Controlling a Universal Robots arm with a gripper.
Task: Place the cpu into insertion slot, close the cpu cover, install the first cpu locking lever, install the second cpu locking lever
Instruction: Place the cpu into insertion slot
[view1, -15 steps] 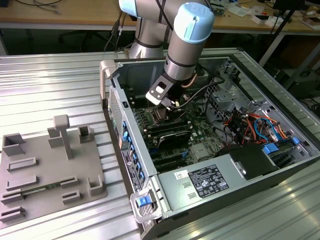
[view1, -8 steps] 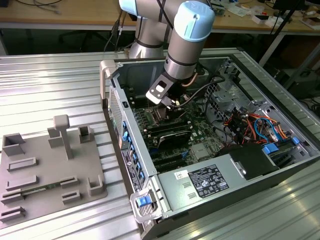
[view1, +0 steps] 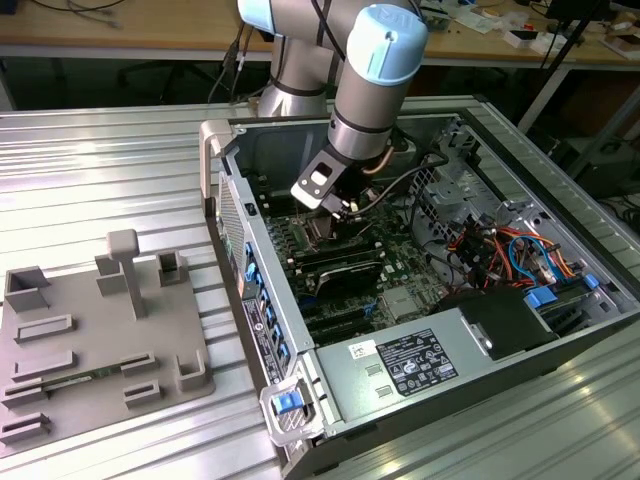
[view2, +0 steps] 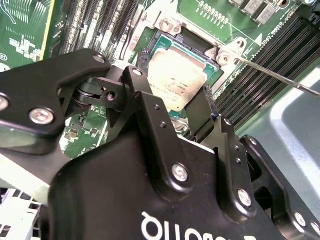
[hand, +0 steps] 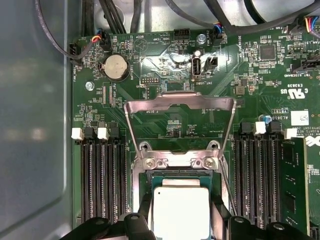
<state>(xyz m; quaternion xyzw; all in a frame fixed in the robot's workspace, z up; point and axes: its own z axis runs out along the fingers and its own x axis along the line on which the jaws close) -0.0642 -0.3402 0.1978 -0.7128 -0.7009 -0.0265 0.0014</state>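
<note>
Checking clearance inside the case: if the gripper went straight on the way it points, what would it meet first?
Probably the cpu, right ahead of the gripper at the socket; how near is unclear. The cpu cover stands open, out of line.

The small square silver-grey metal-topped cpu has a dull brushed sheen; the thin silver metal-frame cpu cover is bright and polished. The green circuit board looks smooth, faintly glossy (lacquered-looking), and the grey ribbed metal table satin.
</note>
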